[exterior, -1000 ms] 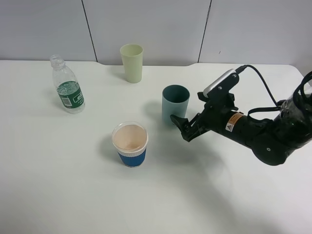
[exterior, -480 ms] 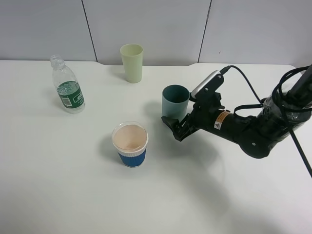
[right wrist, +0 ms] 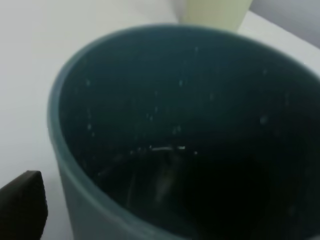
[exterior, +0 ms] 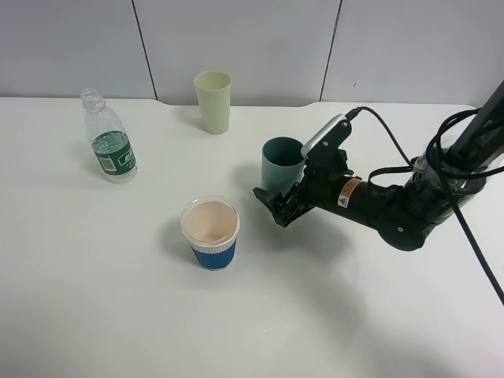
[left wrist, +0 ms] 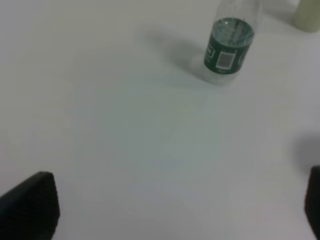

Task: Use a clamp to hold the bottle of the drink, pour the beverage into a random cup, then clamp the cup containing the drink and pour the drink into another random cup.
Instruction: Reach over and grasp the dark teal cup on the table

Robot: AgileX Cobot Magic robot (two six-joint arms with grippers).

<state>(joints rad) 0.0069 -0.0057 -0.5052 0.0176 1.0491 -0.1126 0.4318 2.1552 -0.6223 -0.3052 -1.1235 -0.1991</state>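
Teal cup [exterior: 281,160] looks wet inside; first pour likely done. Right gripper [exterior: 272,207] gapes beside it, left gripper [left wrist: 172,205] likewise; clamping, pouring remain.

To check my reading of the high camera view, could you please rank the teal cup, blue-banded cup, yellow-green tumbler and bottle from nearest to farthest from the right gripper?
1. The teal cup, right at the right gripper.
2. The blue-banded cup, in front, to the gripper's left.
3. The yellow-green tumbler, at the back.
4. The bottle, far left.
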